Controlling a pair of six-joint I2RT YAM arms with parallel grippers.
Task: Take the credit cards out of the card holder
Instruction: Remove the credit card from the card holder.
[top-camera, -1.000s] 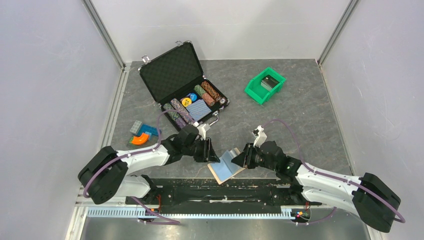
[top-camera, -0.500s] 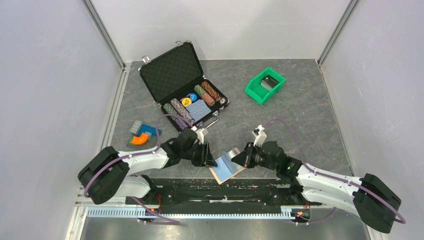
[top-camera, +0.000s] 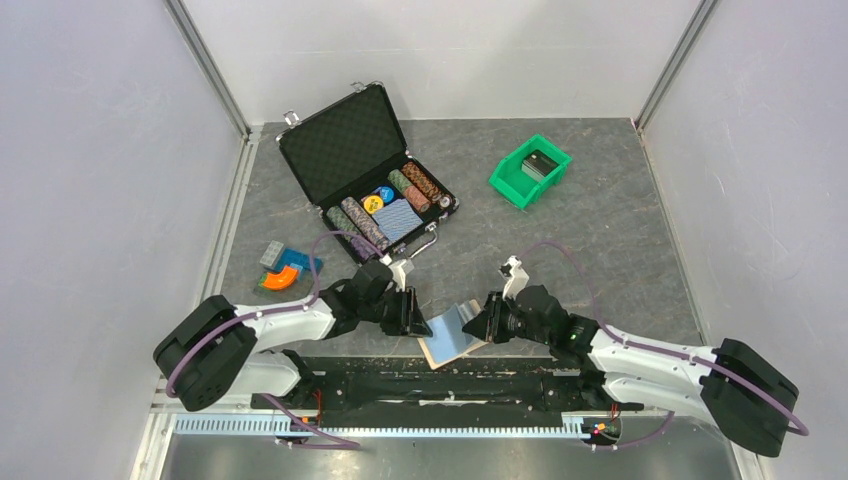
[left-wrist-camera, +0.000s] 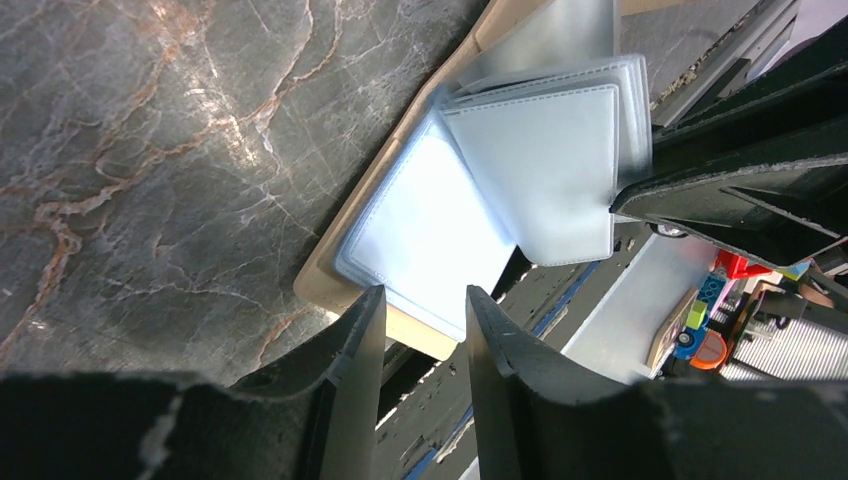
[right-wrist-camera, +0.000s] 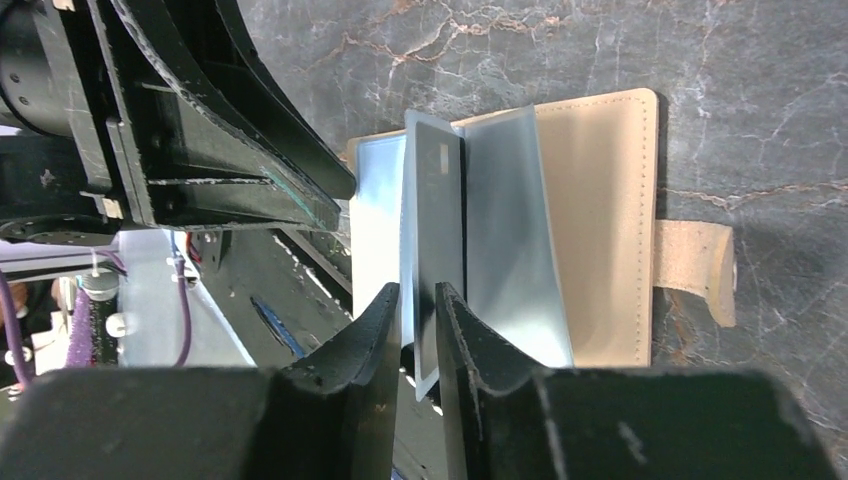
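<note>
Right gripper (right-wrist-camera: 418, 292), right wrist view: fingers narrowly parted on either side of an upright grey leaf (right-wrist-camera: 436, 230) of the card holder (right-wrist-camera: 600, 200); whether they pinch it, and whether it is a card or a sleeve, cannot be told; left gripper (left-wrist-camera: 422, 295), left wrist view: fingers partly open with nothing between them, tips over the lower edge of the holder's flat light blue leaf (left-wrist-camera: 430, 235); only this view shows the other translucent leaves (left-wrist-camera: 545, 170) fanned at upper right; only the right wrist view shows the tan cover spread flat, its side tab (right-wrist-camera: 695, 270) at right; the top view alone places the holder at lower centre, open on the grey marbled table (top-camera: 600, 220), between both grippers; above, left of centre, an open black case (top-camera: 345, 140) holding poker chips (top-camera: 420, 180); upper right, a green bin (top-camera: 508, 180); at left, coloured blocks (top-camera: 282, 270).
</note>
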